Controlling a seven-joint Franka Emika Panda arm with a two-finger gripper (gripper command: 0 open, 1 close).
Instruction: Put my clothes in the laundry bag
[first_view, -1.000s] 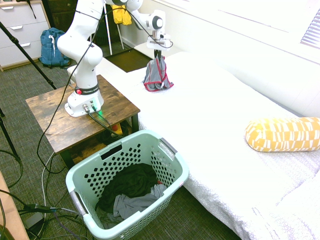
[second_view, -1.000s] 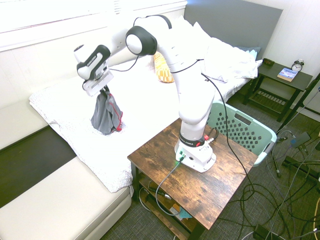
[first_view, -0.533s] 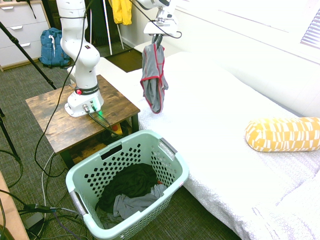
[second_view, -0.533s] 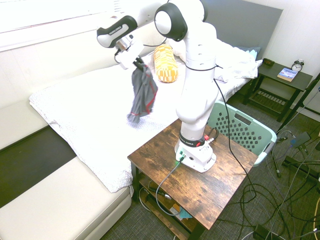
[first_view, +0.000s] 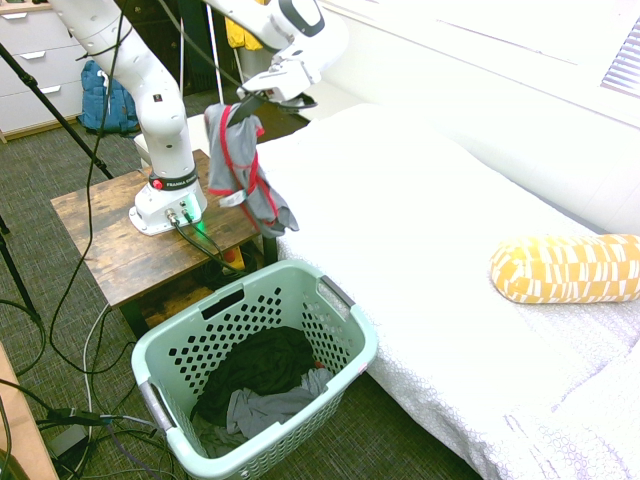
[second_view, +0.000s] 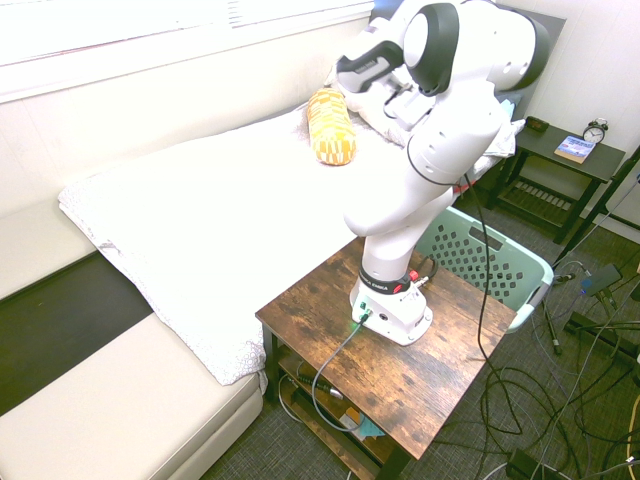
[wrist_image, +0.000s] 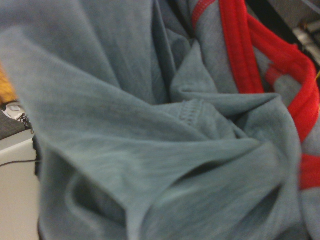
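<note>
— Where are the clothes (first_view: 243, 170)?
— Grey with red trim, dangling crumpled in mid-air above the wooden table's edge.
— And the laundry bag (first_view: 255, 365)?
— Mint-green, upright on the floor below, dark garments inside.

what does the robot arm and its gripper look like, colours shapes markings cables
The arm is glossy white, built of rounded tubular links with dark grey rings and caps at the joints. Its white base carries a black band with small print and a red button. Black cables trail along it. The gripper has a white body and dark fingers.
</note>
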